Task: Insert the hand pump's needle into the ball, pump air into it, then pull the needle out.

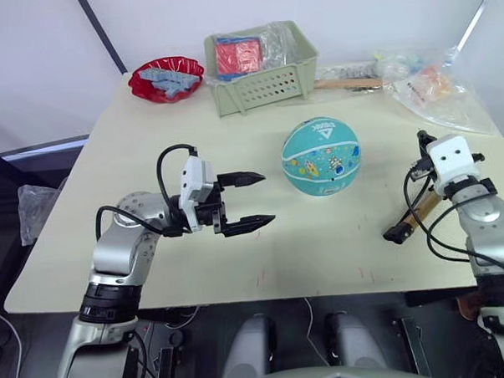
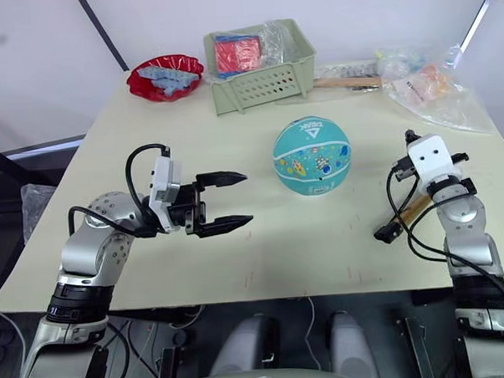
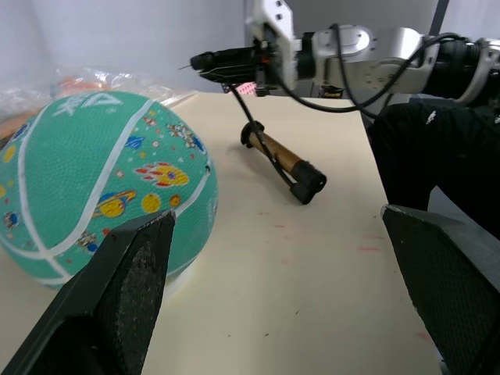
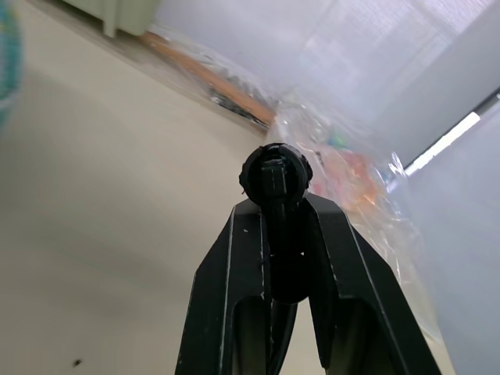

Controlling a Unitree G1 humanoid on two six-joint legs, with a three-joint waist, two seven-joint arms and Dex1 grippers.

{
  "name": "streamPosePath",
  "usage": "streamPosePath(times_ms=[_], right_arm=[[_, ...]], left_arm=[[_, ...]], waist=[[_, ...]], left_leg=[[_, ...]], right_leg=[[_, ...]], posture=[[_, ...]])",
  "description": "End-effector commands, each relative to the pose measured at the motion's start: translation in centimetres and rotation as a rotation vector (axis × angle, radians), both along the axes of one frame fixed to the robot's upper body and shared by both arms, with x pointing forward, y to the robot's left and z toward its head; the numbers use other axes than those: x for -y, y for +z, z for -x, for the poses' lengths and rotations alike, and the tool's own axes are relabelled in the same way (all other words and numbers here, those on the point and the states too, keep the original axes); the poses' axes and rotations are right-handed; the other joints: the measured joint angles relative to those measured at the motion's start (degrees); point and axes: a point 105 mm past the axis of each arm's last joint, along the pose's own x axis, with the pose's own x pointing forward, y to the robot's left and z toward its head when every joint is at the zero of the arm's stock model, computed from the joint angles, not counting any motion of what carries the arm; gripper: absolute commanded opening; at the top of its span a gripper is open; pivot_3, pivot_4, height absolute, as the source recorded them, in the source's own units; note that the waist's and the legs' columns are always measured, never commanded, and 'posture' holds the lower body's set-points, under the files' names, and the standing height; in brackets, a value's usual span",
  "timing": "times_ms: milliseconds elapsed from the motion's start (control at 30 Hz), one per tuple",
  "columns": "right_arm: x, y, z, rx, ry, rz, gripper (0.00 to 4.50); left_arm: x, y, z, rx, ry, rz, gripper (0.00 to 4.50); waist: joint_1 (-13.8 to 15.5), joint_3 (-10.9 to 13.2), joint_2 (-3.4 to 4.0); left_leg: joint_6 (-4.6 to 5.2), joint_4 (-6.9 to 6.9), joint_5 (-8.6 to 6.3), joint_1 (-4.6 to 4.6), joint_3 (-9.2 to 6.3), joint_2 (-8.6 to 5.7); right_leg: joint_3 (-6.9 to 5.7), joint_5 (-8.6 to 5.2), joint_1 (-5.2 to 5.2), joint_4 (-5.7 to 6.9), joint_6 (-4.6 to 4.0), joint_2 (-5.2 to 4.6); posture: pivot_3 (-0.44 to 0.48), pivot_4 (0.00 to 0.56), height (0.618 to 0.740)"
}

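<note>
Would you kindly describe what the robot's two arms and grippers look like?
Both arms are silver-grey metal with rounded joints and black collars, with loose black cables looping beside them. Each wrist carries a white boxy camera block. The left gripper and right gripper each have two black, tapering fingers.

The setting looked like a robotics lab or test room rather than a home. A plain beige table [image 1: 155, 268] stood against bare white walls, with loose white cables hanging below its front edge. Staged props sat along the far side: a pale green plastic basket [image 1: 264, 84], a red bowl [image 1: 165, 79] and clear plastic bags [image 1: 436, 85] of odds and ends.
</note>
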Motion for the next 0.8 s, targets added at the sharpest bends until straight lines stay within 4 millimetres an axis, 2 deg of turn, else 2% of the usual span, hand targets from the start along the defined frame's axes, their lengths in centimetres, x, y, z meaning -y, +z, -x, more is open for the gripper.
streamPosePath(times_ms=[33,233,600,633,667,767,800], right_arm=[[1.7,1.9,-1.0,0.051,-0.107,-0.044,0.07],[4.0,2.4,-1.2,0.077,-0.232,-0.126,0.07],[3.9,1.2,-0.7,0.035,-0.244,-0.124,0.07],[3.9,1.2,-0.6,0.035,-0.242,-0.123,1.13],[3.9,1.3,-0.5,0.033,-0.234,-0.126,1.33],[4.3,2.0,0.0,0.044,-0.241,-0.132,3.02],[4.6,2.3,0.3,0.050,-0.249,-0.133,3.41]], left_arm=[[-0.2,1.1,0.5,0.048,-0.008,0.012,4.50],[-0.7,0.9,1.0,0.049,-0.013,-0.001,4.50],[-1.1,0.4,0.8,0.051,-0.002,-0.008,4.50],[-1.1,0.4,0.8,0.051,-0.001,-0.007,4.50],[-1.2,0.3,0.8,0.052,0.001,-0.008,4.50],[-1.4,0.3,0.7,0.056,0.018,-0.003,4.50],[-1.5,0.2,0.7,0.055,0.024,0.000,4.50]], waist=[[-0.03,0.00,0.00],[0.16,0.00,0.00],[-0.07,0.00,0.01],[-0.06,0.00,0.01],[-0.06,0.00,0.01],[-0.04,0.00,0.01],[-0.02,0.00,0.01]], left_leg=[[0.00,0.00,0.00,0.01,0.00,0.01],[0.00,-0.05,0.00,-0.02,-0.03,0.02],[0.01,-0.05,0.00,0.00,0.02,0.02],[0.01,-0.05,0.00,0.00,0.04,0.03],[0.01,-0.05,0.00,0.00,0.03,0.03],[0.01,-0.05,0.00,0.00,0.03,0.03],[0.01,-0.05,0.00,0.00,0.03,0.03]], right_leg=[[0.00,0.00,0.00,0.01,0.00,0.01],[-0.04,0.00,-0.03,0.03,0.00,0.02],[0.03,0.00,-0.04,0.03,0.00,0.04],[0.05,0.00,-0.04,0.03,0.00,0.03],[0.05,0.01,-0.04,0.03,0.00,0.04],[0.05,0.00,-0.04,0.04,0.00,0.04],[0.04,0.00,-0.05,0.04,0.00,0.04]], posture=[[0.000,0.150,0.740],[0.000,0.150,0.740],[0.000,0.150,0.740],[0.000,0.150,0.740],[0.000,0.150,0.740],[0.000,0.150,0.740],[0.000,0.150,0.740]])
